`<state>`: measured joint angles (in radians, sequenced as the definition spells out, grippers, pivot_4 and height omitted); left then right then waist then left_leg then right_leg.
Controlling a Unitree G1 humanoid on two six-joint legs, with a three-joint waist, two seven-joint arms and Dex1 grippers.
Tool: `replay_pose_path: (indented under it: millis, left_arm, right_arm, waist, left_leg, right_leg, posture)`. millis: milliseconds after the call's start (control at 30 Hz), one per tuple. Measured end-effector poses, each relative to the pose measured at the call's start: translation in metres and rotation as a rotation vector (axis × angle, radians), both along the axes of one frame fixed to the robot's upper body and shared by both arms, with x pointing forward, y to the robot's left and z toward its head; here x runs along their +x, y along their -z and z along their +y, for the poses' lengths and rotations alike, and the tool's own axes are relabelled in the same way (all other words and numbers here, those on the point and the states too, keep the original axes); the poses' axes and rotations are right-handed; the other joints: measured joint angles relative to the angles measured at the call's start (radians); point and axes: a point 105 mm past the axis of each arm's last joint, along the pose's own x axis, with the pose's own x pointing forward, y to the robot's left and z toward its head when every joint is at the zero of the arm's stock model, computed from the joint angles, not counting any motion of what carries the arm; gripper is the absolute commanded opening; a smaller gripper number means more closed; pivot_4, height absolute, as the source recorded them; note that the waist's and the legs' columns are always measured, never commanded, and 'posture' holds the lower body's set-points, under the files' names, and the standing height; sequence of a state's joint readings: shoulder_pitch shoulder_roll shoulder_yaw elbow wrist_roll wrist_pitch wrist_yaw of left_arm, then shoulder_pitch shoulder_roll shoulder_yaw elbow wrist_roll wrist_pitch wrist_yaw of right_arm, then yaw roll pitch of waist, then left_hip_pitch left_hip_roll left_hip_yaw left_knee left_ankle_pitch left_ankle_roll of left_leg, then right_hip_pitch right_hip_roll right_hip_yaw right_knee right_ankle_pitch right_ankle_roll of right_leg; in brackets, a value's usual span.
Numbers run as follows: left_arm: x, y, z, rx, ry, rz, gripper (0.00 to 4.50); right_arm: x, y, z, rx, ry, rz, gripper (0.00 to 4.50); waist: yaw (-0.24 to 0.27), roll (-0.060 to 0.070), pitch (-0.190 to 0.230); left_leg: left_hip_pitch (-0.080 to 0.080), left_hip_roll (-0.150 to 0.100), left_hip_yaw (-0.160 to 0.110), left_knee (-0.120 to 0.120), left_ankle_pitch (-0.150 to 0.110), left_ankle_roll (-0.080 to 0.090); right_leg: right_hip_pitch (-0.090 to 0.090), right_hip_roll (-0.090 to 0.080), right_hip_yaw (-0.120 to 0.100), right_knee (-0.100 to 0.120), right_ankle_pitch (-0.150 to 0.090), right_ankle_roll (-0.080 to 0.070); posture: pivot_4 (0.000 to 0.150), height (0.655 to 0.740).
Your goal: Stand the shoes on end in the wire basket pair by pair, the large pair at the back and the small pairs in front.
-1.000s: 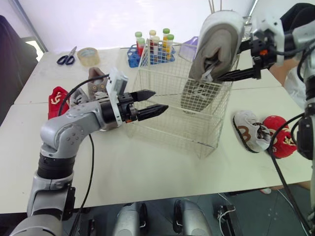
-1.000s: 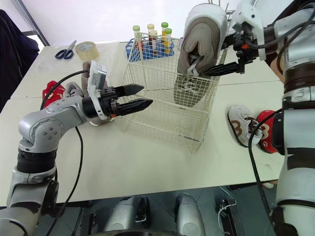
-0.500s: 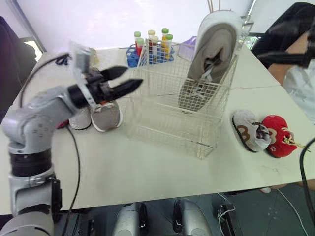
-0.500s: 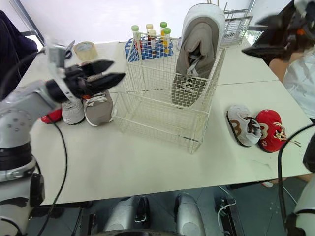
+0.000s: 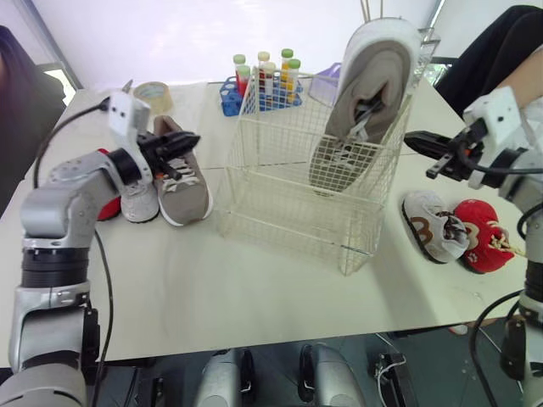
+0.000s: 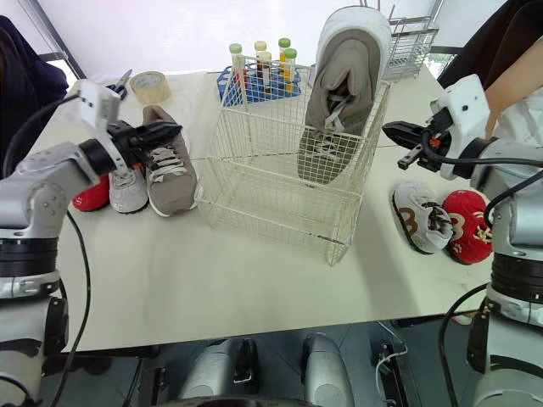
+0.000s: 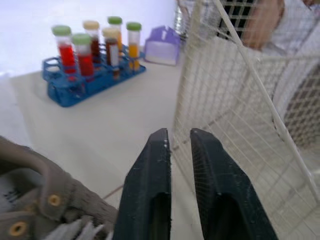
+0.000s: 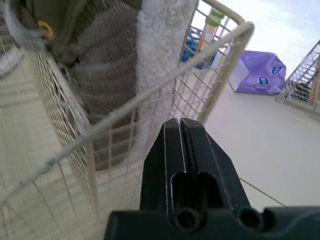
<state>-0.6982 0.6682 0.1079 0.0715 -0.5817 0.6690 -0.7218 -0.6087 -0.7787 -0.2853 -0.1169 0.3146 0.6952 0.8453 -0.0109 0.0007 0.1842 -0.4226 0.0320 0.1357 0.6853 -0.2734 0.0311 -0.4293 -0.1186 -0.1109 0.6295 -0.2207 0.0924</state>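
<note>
The wire basket [image 5: 293, 199] stands mid-table. One large grey shoe [image 5: 366, 93] stands on end in its back right corner, toe down. Its mate [image 5: 185, 180] lies flat to the left of the basket, beside a small white shoe [image 5: 138, 202] and a small red shoe [image 5: 107, 206]. My left gripper [image 5: 192, 141] hovers just above the lying grey shoe's collar, its fingers [image 7: 150, 175] almost together with nothing between them. To the right of the basket my right gripper [image 5: 411, 136] is shut and empty, pointing at it. A small white shoe [image 5: 431, 225] and another small red shoe [image 5: 484, 236] lie below it.
A blue rack of test tubes [image 5: 254, 85], a tape roll [image 5: 153, 91], scissors [image 6: 117, 85] and a purple box [image 5: 326, 83] sit behind the basket. A second wire rack [image 6: 411, 38] is at the back right. A person's arm [image 6: 522, 76] reaches in at the right edge.
My right gripper has let go of the large shoe, dropped to the basket's right side and shut. My left gripper swung left from the basket down over the lying grey shoe and closed.
</note>
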Motion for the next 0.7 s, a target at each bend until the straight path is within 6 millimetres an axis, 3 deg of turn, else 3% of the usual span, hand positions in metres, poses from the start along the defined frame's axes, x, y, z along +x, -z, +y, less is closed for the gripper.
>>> replay_pose_path:
  millis: [167, 700]
  left_arm:
    - [-0.016, 0.018, -0.023, 0.021, 0.133, 0.077, 0.57]
    - [-0.056, 0.022, -0.021, 0.031, 0.179, 0.161, 0.57]
  right_arm:
    - [0.004, -0.002, 0.004, 0.061, -0.019, -0.006, 0.00]
    - [0.052, -0.002, 0.027, 0.190, -0.127, -0.006, 0.00]
  waist:
    - [-0.006, 0.000, 0.000]
    - [-0.009, 0.000, 0.000]
  left_leg:
    - [0.000, 0.000, 0.000, 0.000, 0.000, 0.000]
    - [0.000, 0.000, 0.000, 0.000, 0.000, 0.000]
  right_leg:
    - [0.000, 0.000, 0.000, 0.000, 0.000, 0.000]
    - [0.000, 0.000, 0.001, 0.000, 0.000, 0.000]
  posture:
    - [0.150, 0.7400]
    - [0.150, 0.7400]
